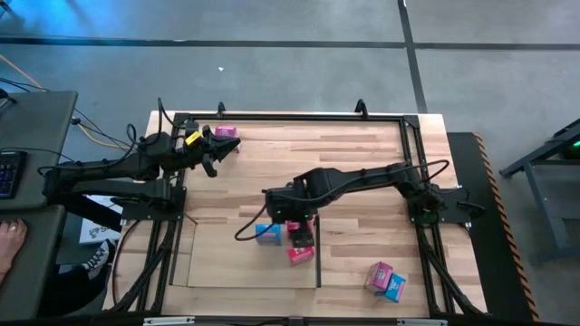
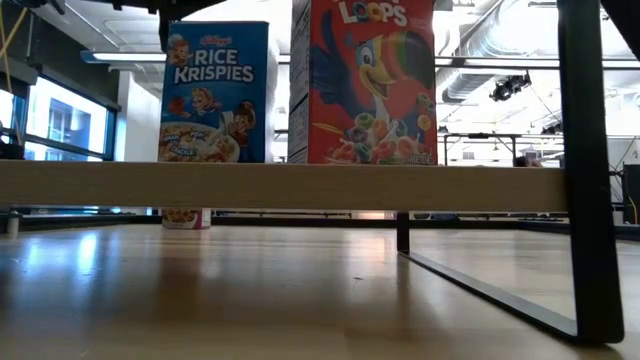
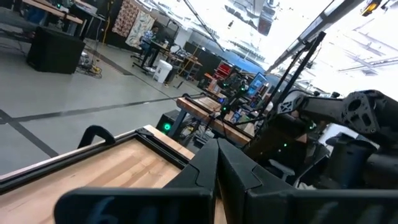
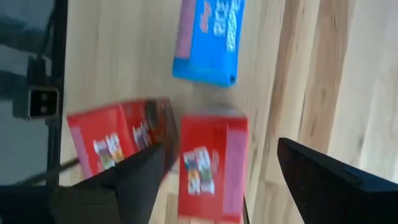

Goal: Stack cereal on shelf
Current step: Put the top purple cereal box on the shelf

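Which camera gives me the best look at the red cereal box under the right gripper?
The right wrist view: the red cereal box sits between the open fingers of the right gripper. The high view shows it small and partly under the arm. The low view shows a red box front. The left wrist view misses it.

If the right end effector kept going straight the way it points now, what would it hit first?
Most likely the red cereal box standing on the shelf: it sits between the open fingers of the right end effector, pointed down. Depth to it is unclear.
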Controlling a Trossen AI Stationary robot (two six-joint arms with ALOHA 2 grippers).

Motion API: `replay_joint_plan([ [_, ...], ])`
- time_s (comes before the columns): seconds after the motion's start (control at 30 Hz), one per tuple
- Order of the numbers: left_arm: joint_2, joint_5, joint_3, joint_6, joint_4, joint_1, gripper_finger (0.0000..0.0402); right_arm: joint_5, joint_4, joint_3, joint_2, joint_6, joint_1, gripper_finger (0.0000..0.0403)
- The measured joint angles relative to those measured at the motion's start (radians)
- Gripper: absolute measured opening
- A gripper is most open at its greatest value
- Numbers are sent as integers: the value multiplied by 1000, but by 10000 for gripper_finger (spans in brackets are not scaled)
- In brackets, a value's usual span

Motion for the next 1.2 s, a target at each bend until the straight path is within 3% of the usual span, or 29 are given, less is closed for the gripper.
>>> replay_joint_plan([
  [0.2,0,2,0,-1,6,0,0,45,-60,0,-81,-24,4,299],
  [0.33,0,2,0,3,5,0,0,104,-11,-59,-188,-11,4,299],
  [0.43,0,2,0,19,5,0,0,146,96,-235,-327,39,9,299],
  [0.57,0,2,0,20,5,0,0,201,344,-604,-577,166,32,299],
  [0.67,0,2,0,20,5,0,0,199,528,-848,-755,332,51,299],
  [0.8,0,0,0,20,4,0,0,166,727,-1076,-940,521,80,299],
  [0.97,0,-6,0,21,4,0,0,161,865,-1225,-1078,613,106,299],
  [1.2,1,-40,0,37,3,0,8,204,877,-1257,-1124,603,106,299],
])
